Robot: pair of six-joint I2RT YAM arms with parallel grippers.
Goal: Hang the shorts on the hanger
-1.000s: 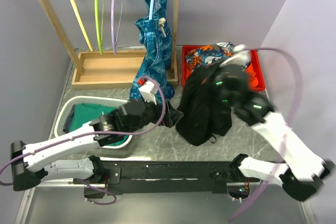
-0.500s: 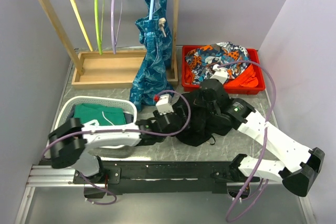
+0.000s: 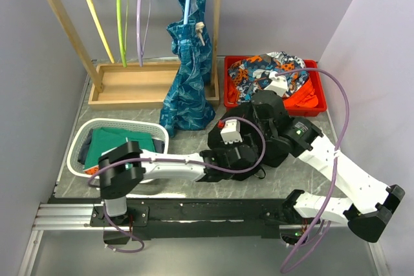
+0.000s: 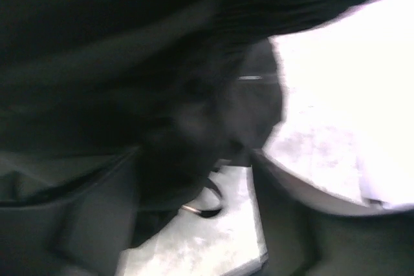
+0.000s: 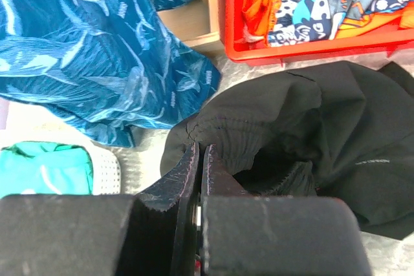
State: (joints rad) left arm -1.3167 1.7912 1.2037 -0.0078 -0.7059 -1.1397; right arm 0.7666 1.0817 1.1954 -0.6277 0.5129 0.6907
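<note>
The black shorts (image 3: 218, 135) lie bunched on the table in front of the red bin, mostly covered by both arms. In the right wrist view my right gripper (image 5: 199, 148) is shut, pinching the gathered waistband at the shorts' (image 5: 336, 134) left edge. My left gripper (image 3: 242, 159) reaches in low from the left. Its blurred wrist view shows the jaws apart, black fabric and a drawstring loop (image 4: 208, 206) hanging between them. The lavender hanger (image 3: 141, 17) hangs bare on the wooden rack at the back left.
A teal patterned garment (image 3: 187, 63) hangs from the rack (image 3: 129, 88) down to the table beside the shorts. Yellow (image 3: 94, 14) and lime-green (image 3: 120, 17) hangers hang there too. The red bin (image 3: 315, 106) holds patterned clothes. A white basket (image 3: 79, 145) holds green cloth.
The right arm has come down from a raised pose, lowering the shorts onto the table. The left arm moved down and a little right from beside the shorts to over them, its jaws narrowing slightly.
</note>
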